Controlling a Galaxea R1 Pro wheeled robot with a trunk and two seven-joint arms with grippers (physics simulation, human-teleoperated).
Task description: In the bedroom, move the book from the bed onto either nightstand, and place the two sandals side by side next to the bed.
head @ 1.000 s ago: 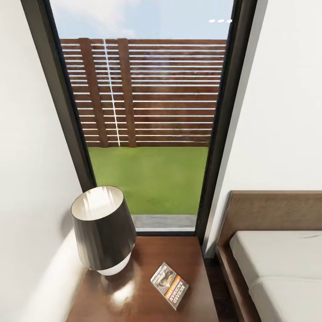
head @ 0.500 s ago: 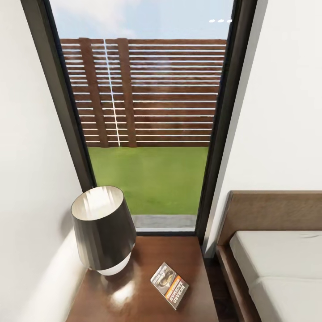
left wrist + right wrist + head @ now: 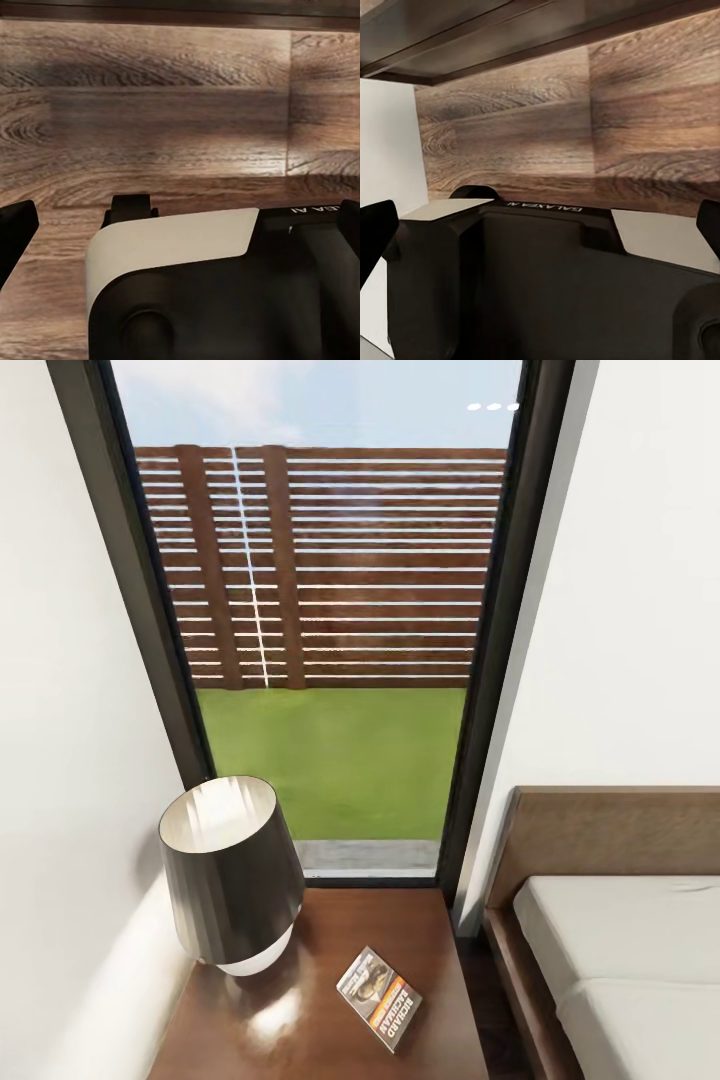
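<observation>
book (image 3: 379, 998) lying flat on the nightstand (image 3: 330, 1050) at lower center, lamp (image 3: 231, 872) just to its left, bed (image 3: 620, 950) at lower right, window (image 3: 330, 620) up top, both grippers' fingertips wide apart at the wrist views' edges, floor (image 3: 180, 112) beyond

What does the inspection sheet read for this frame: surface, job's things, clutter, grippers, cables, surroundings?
Surface: glossy dark-brown nightstand, square top, beside the bed.
Job's things: book lies flat on the nightstand, cover up, apart from the lamp; white mattress bare where seen; sandals nothing seen.
Clutter: lamp with a dark shade on the nightstand's left part.
Grippers: left gripper and right gripper point at wood-plank floor, jaws apart with nothing between them.
Cables: nothing seen.
Surroundings: tall dark-framed window behind the nightstand, with a slatted fence and lawn outside; white walls both sides.
</observation>
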